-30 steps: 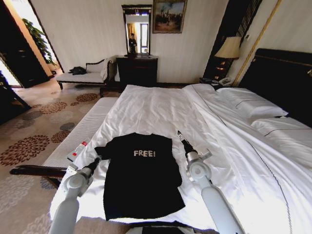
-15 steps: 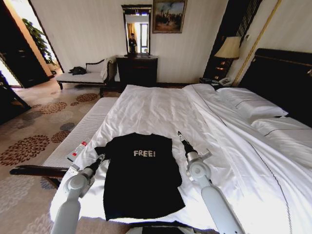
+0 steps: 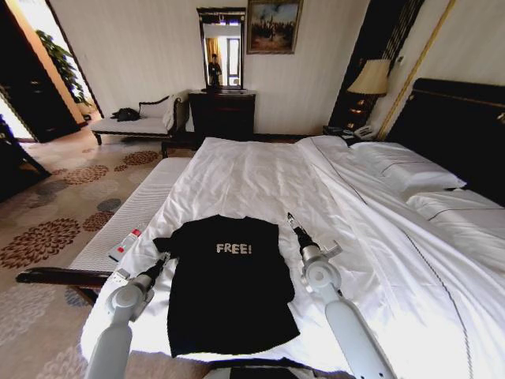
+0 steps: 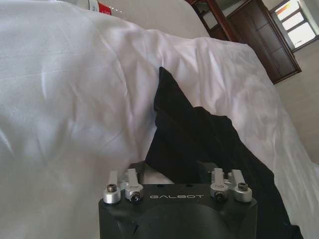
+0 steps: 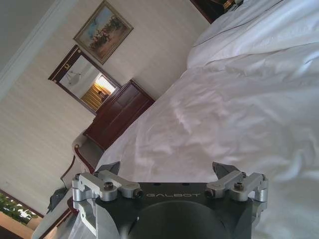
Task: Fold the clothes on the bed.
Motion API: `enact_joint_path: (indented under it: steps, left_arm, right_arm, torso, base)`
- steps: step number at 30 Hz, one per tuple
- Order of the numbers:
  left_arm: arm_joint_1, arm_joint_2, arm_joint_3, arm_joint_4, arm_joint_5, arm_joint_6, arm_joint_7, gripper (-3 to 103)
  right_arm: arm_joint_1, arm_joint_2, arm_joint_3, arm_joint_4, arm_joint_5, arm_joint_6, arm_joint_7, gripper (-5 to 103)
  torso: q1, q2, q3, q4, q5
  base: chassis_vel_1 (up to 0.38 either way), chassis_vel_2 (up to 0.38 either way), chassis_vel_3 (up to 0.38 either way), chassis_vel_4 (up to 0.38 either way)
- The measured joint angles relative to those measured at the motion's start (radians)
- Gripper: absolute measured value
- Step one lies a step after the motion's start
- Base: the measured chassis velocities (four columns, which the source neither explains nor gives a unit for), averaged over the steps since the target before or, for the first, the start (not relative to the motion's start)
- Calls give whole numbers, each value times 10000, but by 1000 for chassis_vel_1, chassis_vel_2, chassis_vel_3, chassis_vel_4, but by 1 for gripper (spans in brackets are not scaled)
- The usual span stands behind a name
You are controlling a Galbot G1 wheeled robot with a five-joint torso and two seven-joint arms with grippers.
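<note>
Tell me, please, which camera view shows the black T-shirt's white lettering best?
The head view: the T-shirt lies flat on the bed with "FREE!" readable, between the left gripper and right gripper. The left wrist view shows one sleeve and side, without lettering. The right wrist view shows white bedding.

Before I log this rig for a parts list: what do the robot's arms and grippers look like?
Both arms are smooth light grey tubes ending in rounded silver wrist joints. The left gripper and right gripper taper to slim black fingers. Each wrist view shows a black housing with white "GALBOT" lettering and silver bolted brackets.
</note>
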Motion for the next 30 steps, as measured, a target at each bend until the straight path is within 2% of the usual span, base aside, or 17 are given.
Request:
enact_joint_path:
  steps: [1,4,5,8,9,10,11,13,15,18,23,30]
  left_arm:
    - [-12,0,0,5,6,-22,17,57]
    - [-17,6,-17,-2,17,-91,74,41]
    - [-17,6,-17,-2,17,-91,74,41]
    - [12,21,-31,-7,138,-250,170,30]
    - [12,21,-31,-7,138,-250,170,30]
    - [19,25,-33,12,184,-289,189,25]
    - [27,28,-35,17,215,-304,199,14]
    - [32,29,-35,16,228,-308,207,14]
    - [53,20,-35,-24,271,-312,215,4]
    - [84,3,-33,-92,297,-314,217,0]
    - [281,6,-57,-442,316,-316,205,0]
    - [732,333,-95,-1026,317,-285,132,0]
  right_arm:
    - [-4,0,0,-1,-2,0,4,100]
    - [-7,8,-16,-15,-43,0,10,100]
    - [-7,8,-16,-15,-43,0,10,100]
    - [2,17,-42,-47,-77,0,13,100]
    - [2,17,-42,-47,-77,0,13,100]
    - [7,19,-48,-61,-92,0,13,100]
    - [9,19,-55,-69,-110,0,16,100]
    - [10,17,-56,-69,-115,0,17,100]
    - [5,5,-56,-69,-128,0,19,100]
    - [-15,-7,-50,-69,-166,0,21,100]
    - [-54,-33,-26,-68,-198,0,31,100]
    - [-51,-62,-6,-61,-209,3,42,100]
  torso:
    - [-1,0,0,-1,0]
    - [0,0,0,0,0]
    - [0,0,0,0,0]
    - [0,0,0,0,0]
    - [0,0,0,0,0]
    - [0,0,0,0,0]
    - [0,0,0,0,0]
    - [0,0,0,0,0]
    - [0,0,0,0,0]
    - [0,0,0,0,0]
    - [0,0,0,0,0]
    - [0,0,0,0,0]
  base:
    - [0,0,0,0]
    - [0,0,0,0]
    - [0,0,0,0]
    - [0,0,0,0]
    - [0,0,0,0]
    - [0,0,0,0]
    - [0,0,0,0]
    - [0,0,0,0]
    - [0,0,0,0]
    - [0,0,0,0]
    - [0,0,0,0]
    - [0,0,0,0]
